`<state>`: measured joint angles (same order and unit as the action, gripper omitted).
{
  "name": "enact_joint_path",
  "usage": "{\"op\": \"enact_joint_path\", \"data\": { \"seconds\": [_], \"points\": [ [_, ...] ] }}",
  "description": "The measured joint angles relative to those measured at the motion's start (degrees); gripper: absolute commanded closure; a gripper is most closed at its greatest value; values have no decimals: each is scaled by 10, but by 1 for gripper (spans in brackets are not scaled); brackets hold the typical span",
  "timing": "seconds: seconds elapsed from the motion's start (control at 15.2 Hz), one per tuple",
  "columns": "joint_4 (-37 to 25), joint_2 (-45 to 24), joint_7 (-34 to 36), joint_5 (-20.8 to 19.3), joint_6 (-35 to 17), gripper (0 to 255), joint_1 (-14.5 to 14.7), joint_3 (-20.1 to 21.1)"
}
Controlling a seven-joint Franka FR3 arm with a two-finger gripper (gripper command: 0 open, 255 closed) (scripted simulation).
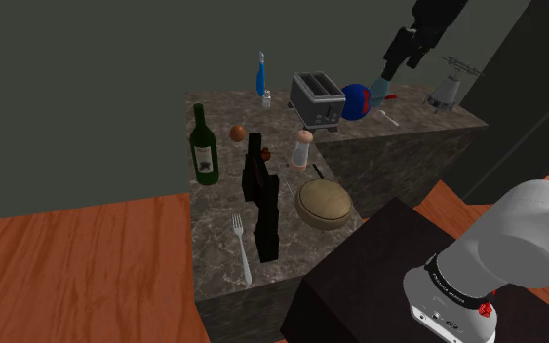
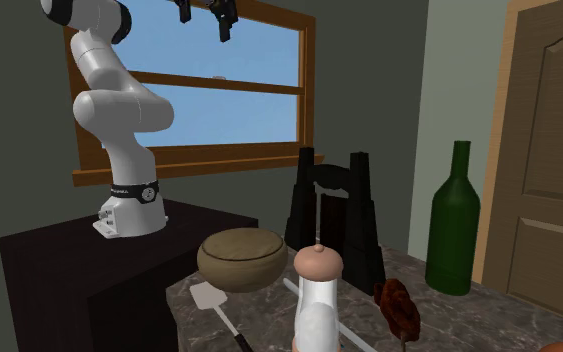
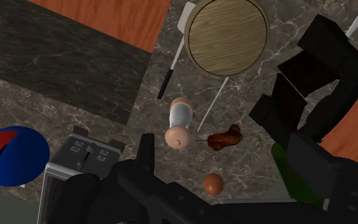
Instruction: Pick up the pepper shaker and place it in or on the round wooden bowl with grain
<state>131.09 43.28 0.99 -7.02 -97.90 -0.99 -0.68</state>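
The pepper shaker [image 1: 303, 148] [image 2: 318, 300] [image 3: 180, 121] has a pale clear body and a tan rounded cap, and stands upright in the middle of the marble counter. The round wooden bowl [image 1: 324, 205] [image 2: 242, 258] [image 3: 227, 35] sits a short way off, nearer the stand. My black gripper [image 1: 391, 71] [image 2: 202, 18] hangs high above the near side of the counter, around the bowl and the shaker. Its fingers stand apart with nothing between them. From the wrist, the shaker and the bowl both lie far below.
A tall black rack [image 1: 261, 195] [image 2: 334, 215] stands beside the bowl. A green bottle [image 1: 203, 146] [image 2: 453, 220], a brown egg [image 1: 237, 132], a toaster [image 1: 317, 95], a blue and red ball [image 1: 356, 100], a fork [image 1: 242, 248] and a spatula [image 2: 219, 305] share the counter.
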Motion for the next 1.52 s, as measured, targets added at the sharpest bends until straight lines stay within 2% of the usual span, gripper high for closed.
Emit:
{"op": "enact_joint_path", "data": {
  "seconds": [0.2, 0.66, 1.12, 1.52],
  "points": [
    [8, -15, 0, -2, -20, 0, 0, -1],
    [31, -120, 0, -16, -132, 0, -3, -10],
    [17, -253, 0, -30, -234, 0, -8, -18],
    [-19, -377, 2, -41, -308, 0, -13, -23]
  ]
}}
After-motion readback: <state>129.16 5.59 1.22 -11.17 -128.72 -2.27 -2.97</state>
